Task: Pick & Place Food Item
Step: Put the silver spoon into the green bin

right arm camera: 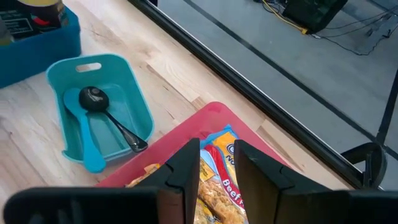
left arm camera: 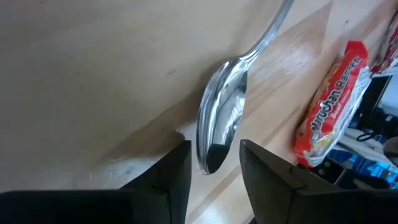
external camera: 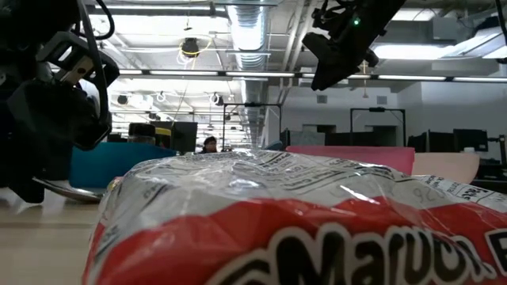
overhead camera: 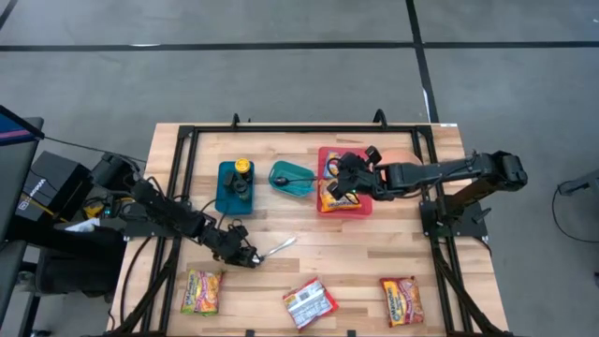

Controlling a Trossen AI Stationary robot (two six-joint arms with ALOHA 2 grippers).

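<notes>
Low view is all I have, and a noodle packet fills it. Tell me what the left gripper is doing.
Observer: The left gripper is down at the table. Its fingers are open on either side of the bowl of a metal spoon that lies flat.
Operator: Now give me the right gripper.
Observer: The right gripper hangs open above a red tray, holding nothing. A noodle packet lies in the tray beneath it.
Operator: Count the packets outside that tray.
Observer: Three along the table's near edge: the left packet, the middle packet and the right packet.
</notes>
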